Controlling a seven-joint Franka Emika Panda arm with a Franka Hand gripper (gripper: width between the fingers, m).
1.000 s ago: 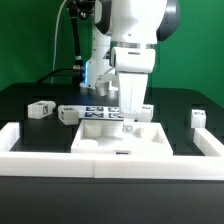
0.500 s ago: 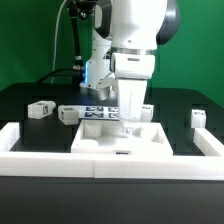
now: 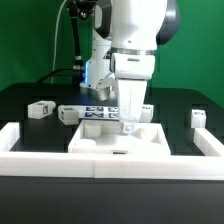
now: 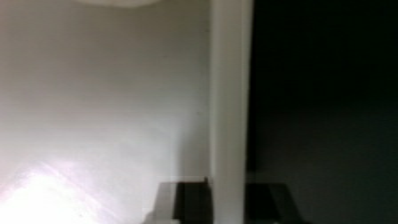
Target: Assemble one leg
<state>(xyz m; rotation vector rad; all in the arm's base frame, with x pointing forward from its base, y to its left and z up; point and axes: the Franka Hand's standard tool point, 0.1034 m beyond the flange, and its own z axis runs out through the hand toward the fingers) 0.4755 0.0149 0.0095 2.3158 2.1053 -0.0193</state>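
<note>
My gripper (image 3: 128,122) points straight down at the rear edge of the wide flat white panel (image 3: 105,138), which lies against the front rail. In the wrist view the panel's bright edge (image 4: 230,110) runs between my two dark fingers (image 4: 187,203), which close on it from both sides. The panel's top (image 4: 107,110) fills one side and the dark table the other. One leg (image 3: 40,109) lies at the exterior view's left, a second leg (image 3: 70,113) lies beside the panel, and a third leg (image 3: 198,118) lies end-on at the right. None is held.
The long white border rail (image 3: 110,166) runs along the front and up both sides. The marker board (image 3: 100,110) lies behind the panel near the arm's base. The table is black, with a green backdrop behind.
</note>
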